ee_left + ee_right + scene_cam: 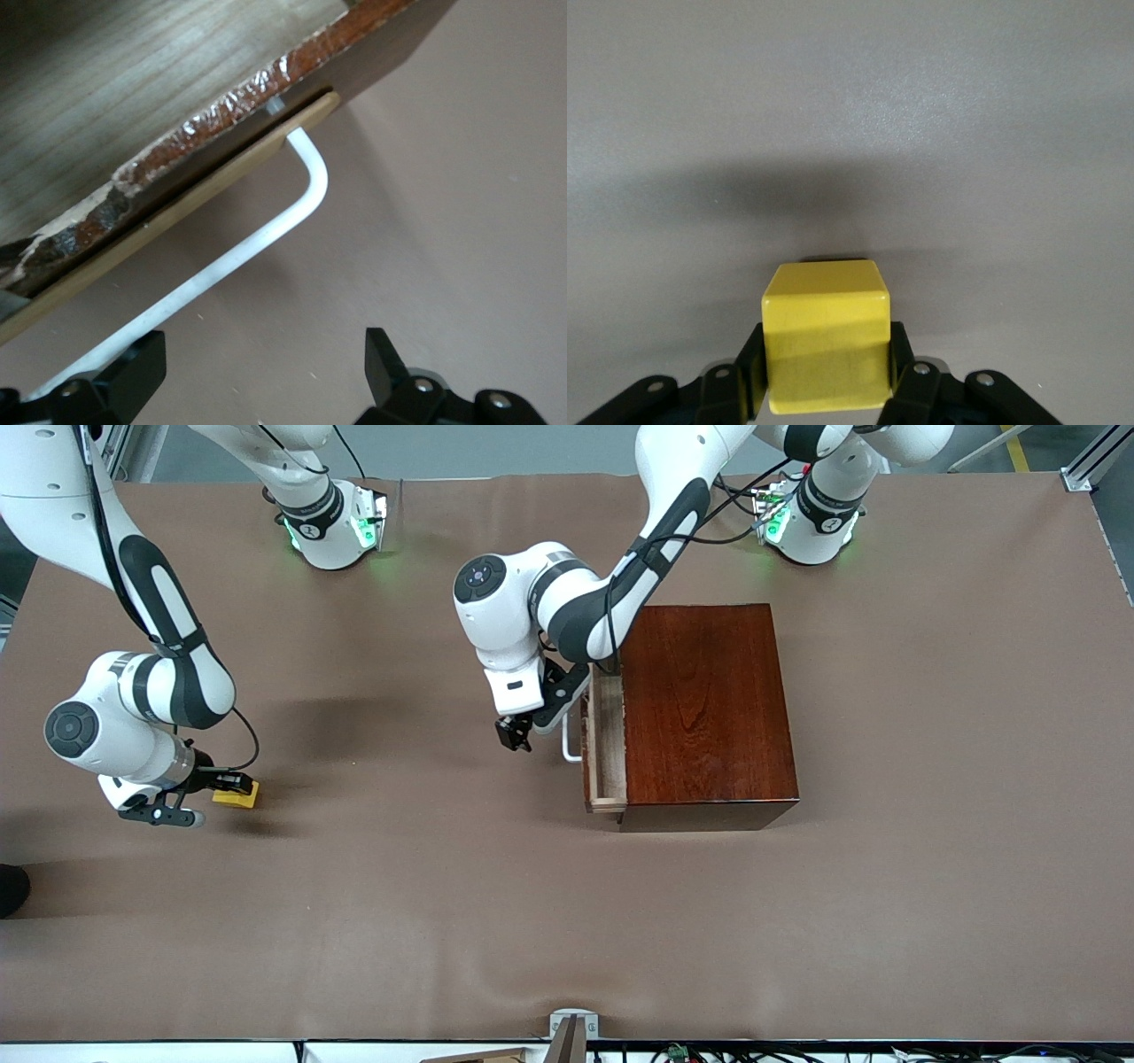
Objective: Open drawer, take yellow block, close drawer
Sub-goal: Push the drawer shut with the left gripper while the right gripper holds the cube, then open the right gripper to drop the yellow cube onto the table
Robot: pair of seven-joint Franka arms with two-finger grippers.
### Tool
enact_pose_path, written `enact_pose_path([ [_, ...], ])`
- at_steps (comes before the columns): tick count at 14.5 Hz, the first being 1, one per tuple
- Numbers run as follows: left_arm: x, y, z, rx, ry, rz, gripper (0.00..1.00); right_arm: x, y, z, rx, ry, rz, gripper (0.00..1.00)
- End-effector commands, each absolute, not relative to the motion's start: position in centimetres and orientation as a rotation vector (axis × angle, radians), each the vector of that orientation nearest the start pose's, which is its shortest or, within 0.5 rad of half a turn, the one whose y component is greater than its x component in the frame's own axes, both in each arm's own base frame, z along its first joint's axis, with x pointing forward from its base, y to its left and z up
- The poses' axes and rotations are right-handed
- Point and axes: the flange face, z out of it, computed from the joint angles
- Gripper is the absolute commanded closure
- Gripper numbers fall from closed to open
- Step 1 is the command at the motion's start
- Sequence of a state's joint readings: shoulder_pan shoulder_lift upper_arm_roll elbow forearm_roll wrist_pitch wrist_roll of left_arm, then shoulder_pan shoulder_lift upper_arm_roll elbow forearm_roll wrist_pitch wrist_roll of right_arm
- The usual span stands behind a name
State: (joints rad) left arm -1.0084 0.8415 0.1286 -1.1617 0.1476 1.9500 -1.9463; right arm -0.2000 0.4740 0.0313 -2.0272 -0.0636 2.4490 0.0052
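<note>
The right gripper sits low at the right arm's end of the table, at about 9 o'clock in the front view, its jaws opening around the yellow block, which is at or just above the cloth. The left gripper hangs near centre, just beside the white loop handle of the drawer, jaws spread and holding nothing. The drawer stands partly pulled out of the dark wooden box, at its 9 o'clock side.
</note>
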Motion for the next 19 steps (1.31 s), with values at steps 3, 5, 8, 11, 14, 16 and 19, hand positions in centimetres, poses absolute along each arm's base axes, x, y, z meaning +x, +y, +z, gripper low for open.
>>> enact_pose_path([
  [3,48.3,-56.1,28.2,-2.562,-1.349,-0.371,0.0,58.4,-10.0,20.2,-3.158,0.189,0.091,0.02],
  [5,48.2,-55.9,28.0,-2.547,-1.341,-0.368,0.0,58.6,-9.8,20.7,-3.159,0.178,0.088,0.0],
  [8,48.1,-55.4,27.8,-2.51,-1.322,-0.383,0.0,59.2,-9.5,23.3,-3.164,0.171,0.055,0.0],
  [11,47.8,-55.0,27.5,-2.477,-1.312,-0.368,0.0,60.3,-9.2,28.0,-3.174,0.163,-0.003,0.0],
  [14,47.9,-55.4,28.6,-2.509,-1.316,-0.37,0.0,61.1,-8.5,33.0,-3.186,0.139,-0.063,0.0],
  [16,47.9,-56.8,30.1,-2.608,-1.321,-0.388,0.0,61.3,-7.9,36.4,-3.189,0.13,-0.087,0.0],
  [19,47.8,-57.9,34.2,-2.706,-1.359,-0.423,0.0,61.5,-6.5,41.0,-3.19,0.109,-0.008,0.0],
])
